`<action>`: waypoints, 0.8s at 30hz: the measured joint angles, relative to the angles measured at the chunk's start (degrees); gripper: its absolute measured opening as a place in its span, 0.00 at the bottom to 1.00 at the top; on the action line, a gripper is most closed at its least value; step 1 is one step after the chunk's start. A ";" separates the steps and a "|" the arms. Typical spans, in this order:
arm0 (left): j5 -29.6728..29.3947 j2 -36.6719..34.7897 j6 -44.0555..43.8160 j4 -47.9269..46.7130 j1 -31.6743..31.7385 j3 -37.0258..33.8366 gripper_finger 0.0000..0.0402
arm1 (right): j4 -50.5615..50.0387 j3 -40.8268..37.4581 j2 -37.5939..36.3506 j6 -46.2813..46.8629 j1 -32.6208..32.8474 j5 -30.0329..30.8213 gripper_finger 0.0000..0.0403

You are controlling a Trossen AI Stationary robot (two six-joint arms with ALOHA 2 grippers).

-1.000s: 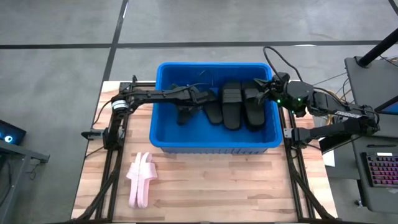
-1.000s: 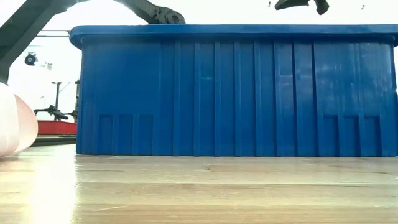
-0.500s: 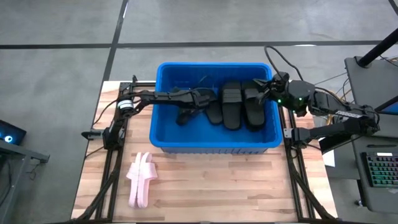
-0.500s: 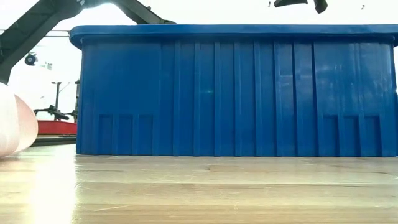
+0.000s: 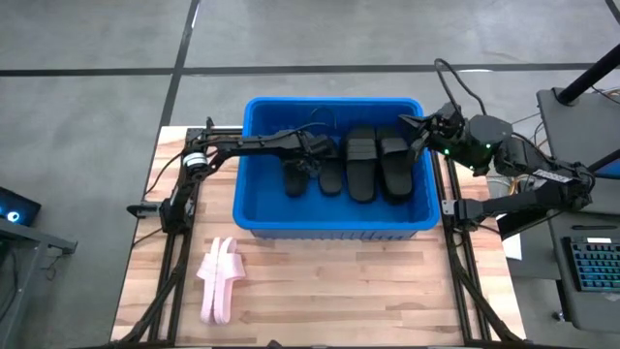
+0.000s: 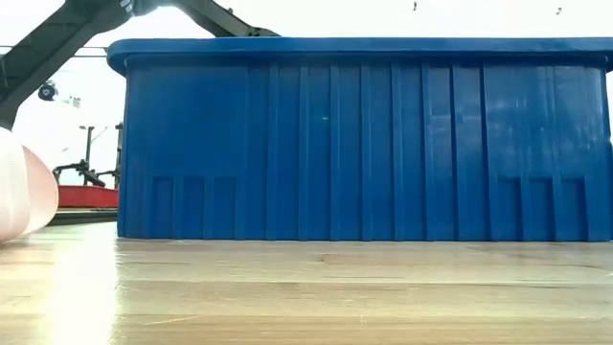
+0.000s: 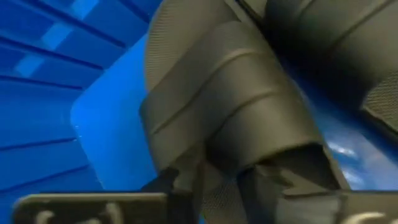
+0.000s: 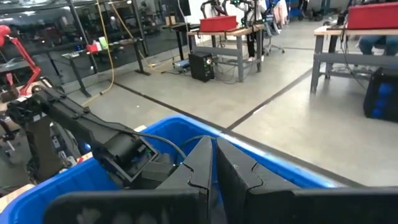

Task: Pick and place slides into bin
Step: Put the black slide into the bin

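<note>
The large rectangular bright blue plastic bin [image 5: 334, 225] stood on the far half of the pale wooden counter [image 5: 329, 291], its tall ribbed near wall [image 6: 364, 144] filling most of the low view. Inside it lay four black rubber slides: two large ones [image 5: 361, 160] [image 5: 395, 165] side by side toward the right, and two others [image 5: 294, 178] [image 5: 331, 179] left of them near the bin's middle. The left arm reached in over the bin's left rim, and the left pincer [image 5: 315, 153] hung low over those two left-hand slides; its wrist view was filled by the wide strap of a black slide [image 7: 236, 118] lying very close before the dark fingers [image 7: 186, 186], and whether they had let go of that slide or still pinched it could not be told. The right pincer [image 5: 418, 134] hovered above the bin's far right corner, its fingers [image 8: 202, 165] clenched together on nothing. A pair of pale pink rubber slides [image 5: 219, 279] lay outside the bin on the near left part of the counter, one pressed against the other; a pale rounded edge of them [image 6: 19, 196] showed at the left of the low view.
</note>
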 joint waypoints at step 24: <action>9.87 -4.71 12.44 8.27 0.65 1.75 0.68 | -1.86 0.94 0.07 -1.29 0.00 -0.19 0.03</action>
